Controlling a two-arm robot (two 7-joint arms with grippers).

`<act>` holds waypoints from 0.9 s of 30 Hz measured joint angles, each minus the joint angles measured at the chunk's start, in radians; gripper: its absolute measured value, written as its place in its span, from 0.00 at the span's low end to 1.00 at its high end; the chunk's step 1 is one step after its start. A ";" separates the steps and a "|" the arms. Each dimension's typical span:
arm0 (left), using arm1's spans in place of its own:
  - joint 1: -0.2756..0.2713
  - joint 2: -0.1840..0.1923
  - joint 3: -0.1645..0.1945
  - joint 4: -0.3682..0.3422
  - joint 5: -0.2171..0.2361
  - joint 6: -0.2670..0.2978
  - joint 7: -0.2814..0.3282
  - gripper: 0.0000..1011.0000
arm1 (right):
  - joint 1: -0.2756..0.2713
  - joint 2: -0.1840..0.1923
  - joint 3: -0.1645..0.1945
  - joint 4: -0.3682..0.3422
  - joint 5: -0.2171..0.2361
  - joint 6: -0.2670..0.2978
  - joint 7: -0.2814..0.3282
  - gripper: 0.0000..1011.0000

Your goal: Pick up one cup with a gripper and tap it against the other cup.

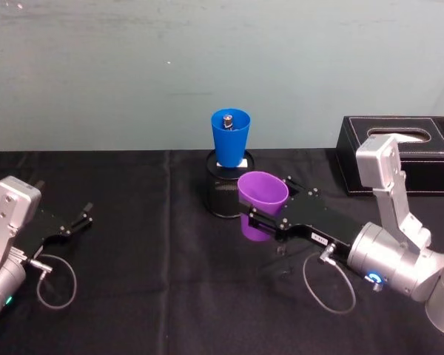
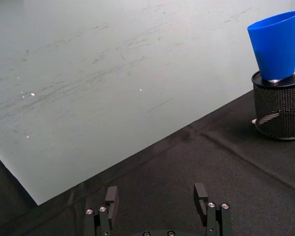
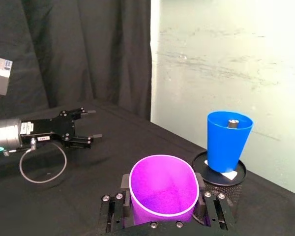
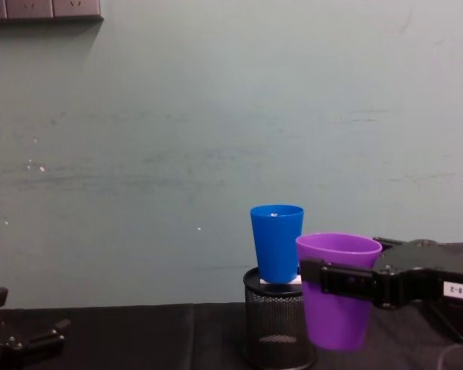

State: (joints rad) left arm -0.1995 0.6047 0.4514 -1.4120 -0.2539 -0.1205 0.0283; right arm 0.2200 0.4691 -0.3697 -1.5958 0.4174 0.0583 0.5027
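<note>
Presently right claw clamps purple cup near blue cup; left claw parked, spread.

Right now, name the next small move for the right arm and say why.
Probably raise the purple cup a little and ease it forward to the blue cup. The right tool grips the purple cup off the table, lower and nearer than the blue cup, which stands atop the black mesh holder. The left tool lies idle, open, at the left.
</note>
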 joint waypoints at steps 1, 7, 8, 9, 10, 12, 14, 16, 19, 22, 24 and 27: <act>0.000 0.000 0.000 0.000 0.000 0.000 0.000 0.99 | 0.003 0.002 -0.002 -0.002 0.000 0.006 -0.002 0.72; 0.000 0.000 0.000 0.000 0.000 0.000 0.000 0.99 | 0.023 0.015 -0.012 -0.012 0.003 0.028 -0.014 0.72; 0.000 0.000 0.000 0.000 0.000 0.000 0.000 0.99 | 0.025 0.017 -0.013 -0.013 0.003 0.031 -0.015 0.72; 0.000 0.000 0.000 0.000 0.000 0.000 0.000 0.99 | 0.027 0.018 -0.014 -0.014 0.004 0.033 -0.017 0.72; 0.000 0.000 0.000 0.000 0.000 0.000 0.000 0.99 | 0.031 0.020 -0.016 -0.016 0.004 0.037 -0.020 0.72; 0.000 0.000 0.000 0.000 0.000 0.000 0.000 0.99 | 0.035 0.022 -0.020 -0.018 0.004 0.042 -0.024 0.72; 0.000 0.000 0.000 0.000 0.000 0.000 0.000 0.99 | 0.038 0.023 -0.022 -0.018 0.005 0.043 -0.024 0.72; 0.000 0.000 0.000 0.000 0.000 0.000 0.000 0.99 | 0.043 0.024 -0.029 -0.018 0.004 0.041 -0.023 0.72; 0.000 0.000 0.000 0.000 0.000 0.000 0.000 0.99 | 0.044 0.024 -0.030 -0.017 0.004 0.041 -0.023 0.72; 0.000 0.000 0.000 0.000 0.000 0.000 0.000 0.99 | 0.044 0.024 -0.028 -0.017 0.004 0.041 -0.023 0.72; 0.000 0.000 0.000 0.000 0.000 0.000 0.000 0.99 | 0.043 0.024 -0.028 -0.017 0.004 0.041 -0.023 0.72; 0.000 0.000 0.000 0.000 0.000 0.000 0.000 0.99 | 0.042 0.024 -0.027 -0.017 0.004 0.040 -0.023 0.72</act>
State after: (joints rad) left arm -0.1995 0.6047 0.4514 -1.4120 -0.2539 -0.1205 0.0283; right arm 0.2622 0.4929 -0.3965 -1.6127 0.4212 0.0986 0.4801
